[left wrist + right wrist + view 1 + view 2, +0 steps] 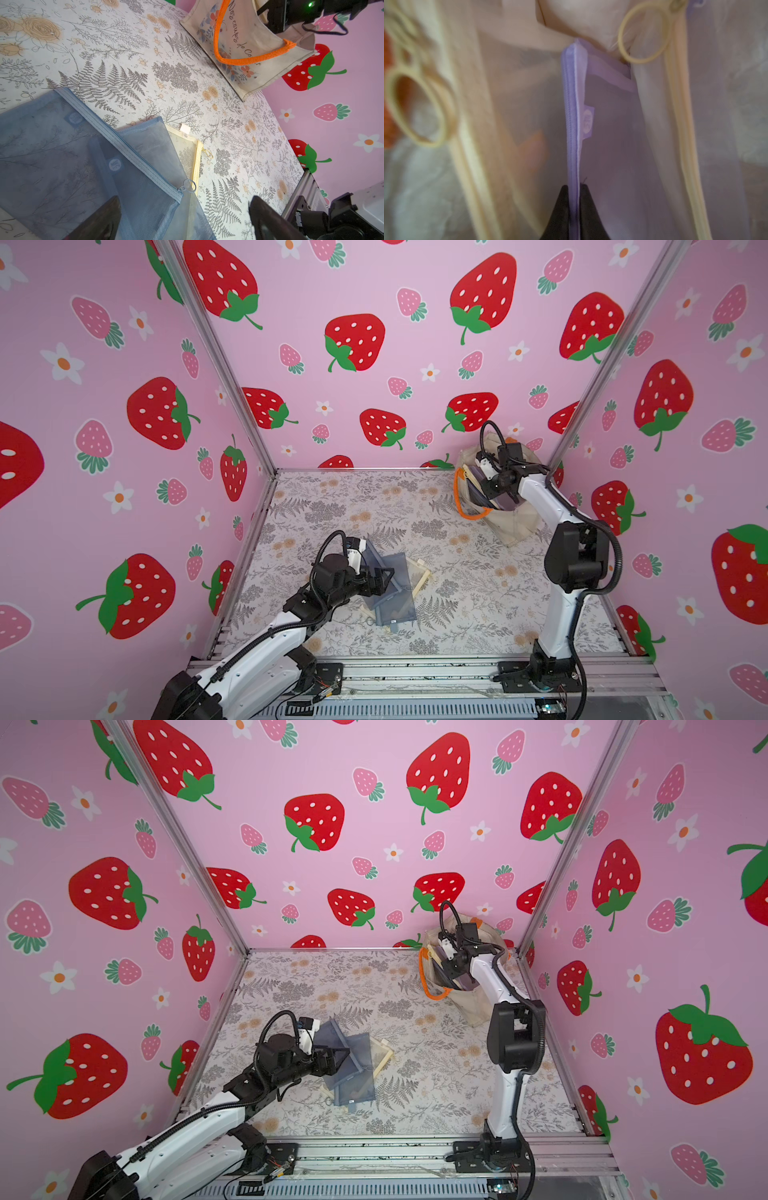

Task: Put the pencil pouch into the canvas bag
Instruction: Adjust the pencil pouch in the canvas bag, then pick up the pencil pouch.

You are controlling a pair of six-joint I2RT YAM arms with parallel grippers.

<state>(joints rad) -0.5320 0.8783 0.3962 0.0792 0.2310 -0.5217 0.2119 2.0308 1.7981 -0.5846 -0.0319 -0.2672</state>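
Front rail (415, 672) and both arm bases sit closest in both top views. Left gripper (185, 199) comes next. Its jaws are spread wide with nothing between them, and it hangs over a heap (395, 589) of flat mesh pouches on the floral mat (457, 605), near-left on the table. One dark finger (99, 218) overlaps the top blue pouch (52, 145) in the left wrist view; cannot tell if it touches. That pouch's zipper ends in a ring pull (189, 185). A second blue pouch (145, 141) lies under it. A yellow-trimmed pouch (187, 153) pokes out from under both, on the bag side.

Canvas bag (515, 526) stands in the far right corner by the back wall, mouth up and open, well apart from the heap. Its orange handle (216, 31) droops over the front face, which has printed flowers and script.

Right gripper (574, 187) is down inside the bag mouth, fingers pinched together on the zipper edge of the purple pencil pouch (608, 145). The pouch hangs edge-on inside the bag, between cream mesh pouches (679, 145) with big ring pulls. The right wrist view is blurry. In both top views a dark purple patch shows in the bag mouth beside the right wrist.
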